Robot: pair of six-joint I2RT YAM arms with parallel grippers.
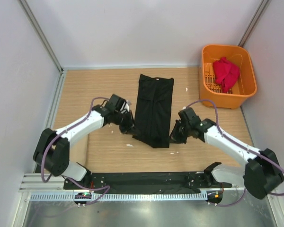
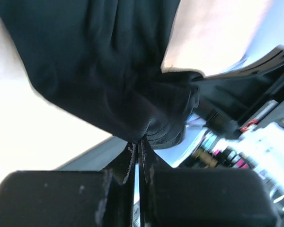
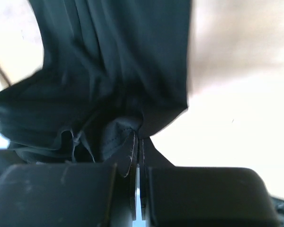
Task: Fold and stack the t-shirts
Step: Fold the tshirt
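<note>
one black t-shirt (image 1: 154,109), one red t-shirt (image 1: 226,73), one orange basket (image 1: 227,100).

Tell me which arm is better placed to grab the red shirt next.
Probably right: the orange slotted plastic basket holding the bright red cloth t-shirt stands on its side. Left end effector and right end effector pinch the black cloth t-shirt.

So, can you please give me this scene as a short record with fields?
black t-shirt: long folded strip on the table, between both arms
left tool: shut on the shirt's near left corner
right tool: shut on the shirt's near right corner
red t-shirt: crumpled in the orange basket, far right
stack: not yet started
</note>
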